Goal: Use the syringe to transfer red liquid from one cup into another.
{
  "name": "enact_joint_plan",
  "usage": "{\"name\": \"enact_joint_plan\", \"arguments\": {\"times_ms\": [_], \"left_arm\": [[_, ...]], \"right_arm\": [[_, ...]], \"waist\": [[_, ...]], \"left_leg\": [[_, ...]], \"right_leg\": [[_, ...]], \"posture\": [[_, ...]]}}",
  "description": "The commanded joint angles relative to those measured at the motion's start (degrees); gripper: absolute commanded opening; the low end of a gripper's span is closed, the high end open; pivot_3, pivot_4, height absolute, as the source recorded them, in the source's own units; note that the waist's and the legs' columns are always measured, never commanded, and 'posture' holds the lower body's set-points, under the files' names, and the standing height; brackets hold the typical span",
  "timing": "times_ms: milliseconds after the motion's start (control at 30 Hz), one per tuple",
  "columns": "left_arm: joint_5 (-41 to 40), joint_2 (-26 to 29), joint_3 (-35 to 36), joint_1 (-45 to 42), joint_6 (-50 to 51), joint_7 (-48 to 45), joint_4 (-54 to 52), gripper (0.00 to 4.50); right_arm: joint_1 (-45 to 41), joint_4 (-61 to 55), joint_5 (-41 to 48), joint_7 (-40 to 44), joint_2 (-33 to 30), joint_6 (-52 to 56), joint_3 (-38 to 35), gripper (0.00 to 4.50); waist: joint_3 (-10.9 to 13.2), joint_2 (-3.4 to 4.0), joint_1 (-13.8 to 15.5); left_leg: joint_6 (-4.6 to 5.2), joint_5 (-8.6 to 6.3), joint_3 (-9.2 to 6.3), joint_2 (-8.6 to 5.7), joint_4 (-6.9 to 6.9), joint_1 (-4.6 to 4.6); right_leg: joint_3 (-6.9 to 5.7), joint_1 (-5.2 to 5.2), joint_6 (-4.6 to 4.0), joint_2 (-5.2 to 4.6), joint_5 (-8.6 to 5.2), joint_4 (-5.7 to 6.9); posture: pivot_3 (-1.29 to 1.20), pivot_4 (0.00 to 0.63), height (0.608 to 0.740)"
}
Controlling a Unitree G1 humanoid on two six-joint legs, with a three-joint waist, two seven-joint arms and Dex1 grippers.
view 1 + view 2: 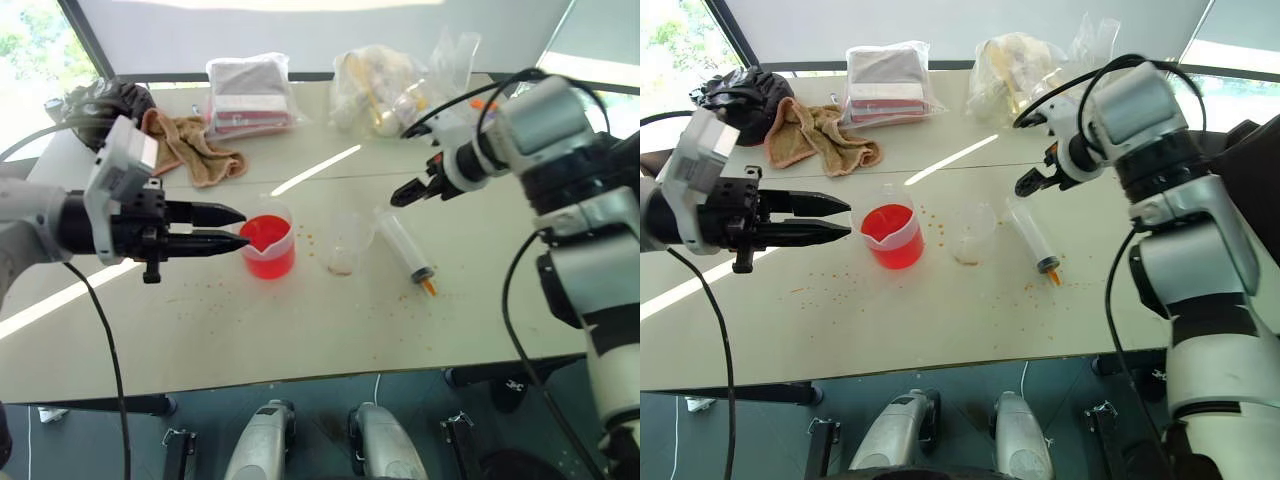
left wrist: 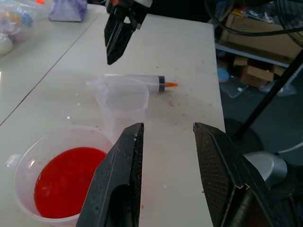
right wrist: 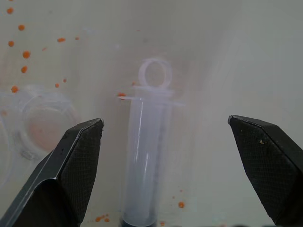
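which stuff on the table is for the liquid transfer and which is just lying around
For the job:
- clear plastic spouted beaker holding red liquid
- small clear plastic cup, nearly empty
- large clear plastic syringe lying on the table

Lying about:
- tan crumpled towel
- bagged folded cloths
- clear plastic bags of items
- black bag

i can read no text, label, brand, number or sign on anything before me; any markings on the bagged packs at the far side of the worktop are too small to tell.
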Motion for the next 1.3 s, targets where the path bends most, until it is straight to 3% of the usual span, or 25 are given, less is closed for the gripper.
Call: {"name": "enact_joint_plan", "arguments": {"times_ms": [33, 267, 667, 767, 900, 933, 1067, 1200, 1300], "left_arm": [[3.33, -0.18, -1.09, -2.97, -2.97, -1.26, 2.23, 1.73], [5.73, -0.87, -1.88, -4.5, -3.81, -2.63, 3.75, 1.73], [8.57, -0.84, -1.29, -4.3, -5.8, -3.63, 3.54, 1.73], [8.6, -0.76, -0.92, -4.02, -5.72, -3.4, 2.98, 1.73], [8.46, -0.69, -0.53, -3.48, -5.46, -3.1, 2.37, 1.73], [8.37, -0.69, -0.4, -3.36, -5.35, -3.01, 2.17, 1.73], [8.33, -1.04, -0.36, -3.39, -5.19, -2.46, 2.09, 1.73], [8.73, -1.61, 0.41, -3.95, -5.37, -0.66, 3.55, 1.73], [8.84, -1.58, 0.97, -4.54, -5.05, 0.42, 4.84, 1.73]], "right_arm": [[-2.32, 1.31, -1.22, 1.7, 1.44, -0.61, 2.43, 4.41], [-0.96, 1.79, -2.44, 3.87, 3.46, -0.96, 7.12, 4.41], [0.19, 15.81, -9.44, 1.1, 12.39, -11.6, 5.96, 4.41], [-0.13, 19.21, -11.3, 0.09, 13.98, -13.43, 4.95, 3.55], [-0.91, 21.28, -13.05, 0.43, 15.17, -14.97, 3.11, 1.56], [-1.08, 21.56, -13.38, 0.58, 15.39, -15.13, 2.75, 1.39], [-1.49, 22.4, -14.73, 0.54, 15.93, -15.72, 1.07, 1.39], [-2.16, 20.62, -15.48, -3.93, 11.92, -17.84, -3.83, 1.39], [-0.33, 12.26, -15.23, -12.35, 8.15, -30.54, -10.95, 1.39]], "waist": [[0.0, 0.0, 0.06], [0.01, -0.01, -0.21], [0.01, -0.01, -1.37], [0.0, -0.01, -1.5], [0.0, -0.01, -1.54], [0.0, -0.01, -1.54], [0.0, -0.01, -1.56], [0.01, 0.0, -1.51], [0.02, -0.01, -1.36]], "left_leg": [[-0.01, 0.01, 0.07, 0.0, 0.03, -0.05], [0.05, 0.0, 0.31, 0.05, 0.23, -0.04], [0.06, -0.01, 0.32, 0.11, 0.75, -0.02], [0.06, -0.01, 0.33, 0.11, 0.82, 0.05], [0.05, -0.01, 0.38, 0.13, 0.84, 0.18], [0.05, -0.01, 0.39, 0.13, 0.85, 0.2], [0.04, 0.0, 0.39, 0.15, 0.89, 0.22], [0.04, 0.0, 0.39, 0.15, 0.89, 0.22], [0.04, 0.0, 0.39, 0.13, 0.9, 0.19]], "right_leg": [[-0.01, -0.12, 0.0, -0.02, 0.0, 0.11], [-0.01, -0.24, 0.03, 0.05, 0.0, 0.41], [0.02, -0.23, 0.04, 0.2, 0.0, 0.94], [0.03, -0.23, 0.04, 0.2, 0.0, 1.12], [0.07, -0.21, 0.04, 0.21, -0.01, 1.27], [0.09, -0.21, 0.04, 0.22, -0.01, 1.29], [0.1, -0.21, 0.04, 0.24, -0.01, 1.35], [0.11, -0.21, 0.04, 0.24, -0.01, 1.36], [0.11, -0.22, 0.04, 0.21, -0.01, 1.35]], "posture": [[0.0, 0.15, 0.736], [0.0, 0.15, 0.736], [0.0, 0.15, 0.736], [0.0, 0.15, 0.736], [0.0, 0.15, 0.736], [0.0, 0.15, 0.736], [0.0, 0.15, 0.736], [0.0, 0.15, 0.736], [0.0, 0.15, 0.736]]}}
